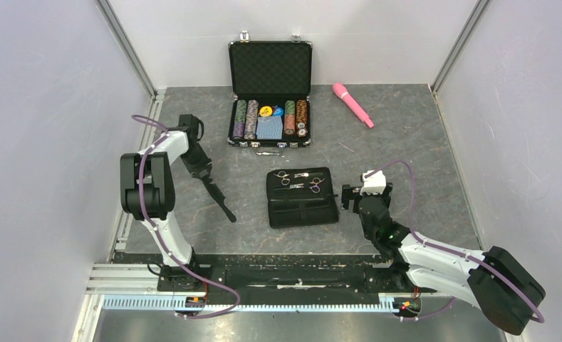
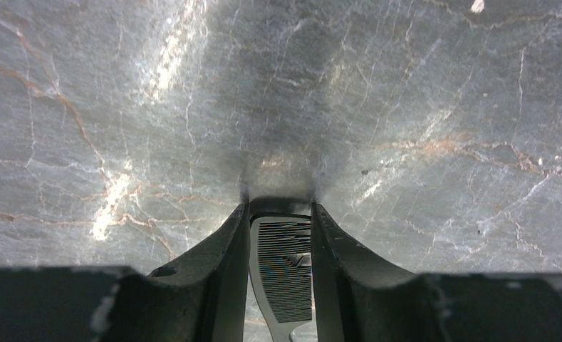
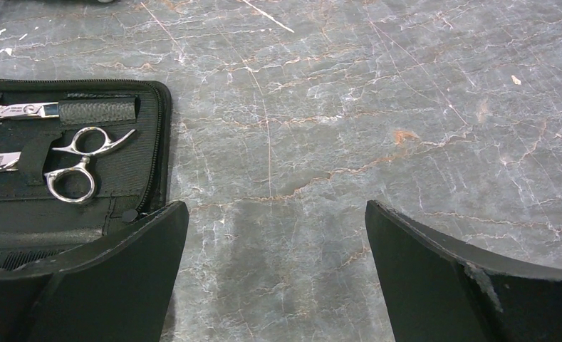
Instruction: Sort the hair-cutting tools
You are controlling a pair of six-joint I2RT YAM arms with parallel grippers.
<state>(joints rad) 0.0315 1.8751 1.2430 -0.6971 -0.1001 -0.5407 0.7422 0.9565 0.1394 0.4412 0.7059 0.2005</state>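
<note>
My left gripper (image 1: 205, 175) is shut on one end of a long black comb (image 1: 221, 201), which slants down toward the table left of the pouch. In the left wrist view the comb's (image 2: 286, 271) fine teeth fill the gap between the fingers (image 2: 228, 256) of that gripper (image 2: 280, 208). The open black fabric pouch (image 1: 303, 208) lies mid-table with silver scissors (image 1: 315, 185) strapped in its upper half. My right gripper (image 1: 347, 196) stands open just right of the pouch, with only bare table between its fingers (image 3: 114, 278). The scissors' ring handles (image 3: 73, 178) show in the right wrist view.
An open black case (image 1: 269, 68) with stacks of poker chips stands at the back centre. A pink wand (image 1: 352, 104) lies to its right. White walls close in both sides of the grey stone table (image 1: 406, 157).
</note>
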